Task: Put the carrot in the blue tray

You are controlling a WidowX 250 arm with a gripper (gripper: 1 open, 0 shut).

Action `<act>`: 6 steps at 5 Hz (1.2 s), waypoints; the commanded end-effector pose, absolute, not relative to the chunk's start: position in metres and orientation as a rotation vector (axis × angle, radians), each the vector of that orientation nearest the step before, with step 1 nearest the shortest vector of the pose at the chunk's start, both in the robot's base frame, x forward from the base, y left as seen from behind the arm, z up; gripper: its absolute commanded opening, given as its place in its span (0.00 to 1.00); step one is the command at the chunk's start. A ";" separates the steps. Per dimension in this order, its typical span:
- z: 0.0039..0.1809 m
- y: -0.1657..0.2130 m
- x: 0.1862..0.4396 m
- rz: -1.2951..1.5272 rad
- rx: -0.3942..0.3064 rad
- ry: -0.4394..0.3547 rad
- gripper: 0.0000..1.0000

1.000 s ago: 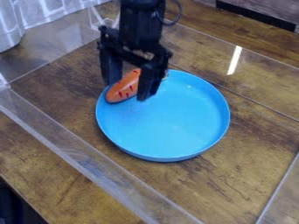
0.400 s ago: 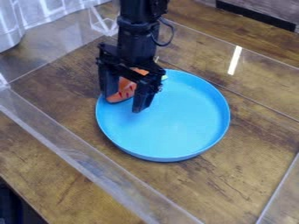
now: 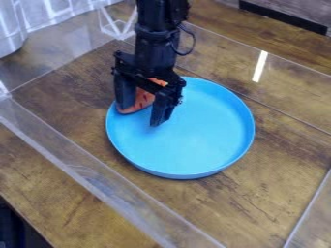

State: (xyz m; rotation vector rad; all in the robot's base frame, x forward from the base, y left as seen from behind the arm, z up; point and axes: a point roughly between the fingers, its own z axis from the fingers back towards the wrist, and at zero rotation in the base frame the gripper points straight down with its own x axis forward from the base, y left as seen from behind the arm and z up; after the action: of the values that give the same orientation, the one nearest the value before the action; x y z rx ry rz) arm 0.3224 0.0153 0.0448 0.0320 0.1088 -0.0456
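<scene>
The blue tray (image 3: 195, 136) lies on the wooden table in the middle of the view. At its left rim lies the small orange carrot (image 3: 137, 98), partly hidden by the gripper, so I cannot tell whether it rests on the rim or just outside it. The black gripper (image 3: 142, 105) points straight down over the carrot. It is open, with one finger (image 3: 120, 99) left of the carrot and the other finger (image 3: 165, 108) to its right, over the tray's inside. The fingers do not press on the carrot.
A clear plastic wall (image 3: 77, 170) runs along the table's near left side, and another clear panel (image 3: 278, 77) runs at the back right. A pale cloth or object (image 3: 14, 34) sits at the upper left. Dark wooden table (image 3: 77, 107) surrounds the tray.
The open gripper has sunk lower around the carrot. The carrot and the tray have stayed in place.
</scene>
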 end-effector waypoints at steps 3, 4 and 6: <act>0.055 0.027 0.342 -0.037 0.035 0.038 0.00; 0.072 0.024 0.343 -0.046 0.026 0.008 0.00; 0.108 0.014 0.349 -0.068 0.000 -0.060 0.00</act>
State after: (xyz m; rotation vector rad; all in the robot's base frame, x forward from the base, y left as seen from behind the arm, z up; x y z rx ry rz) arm 0.3409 0.0132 0.0773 -0.0082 0.0332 -0.0666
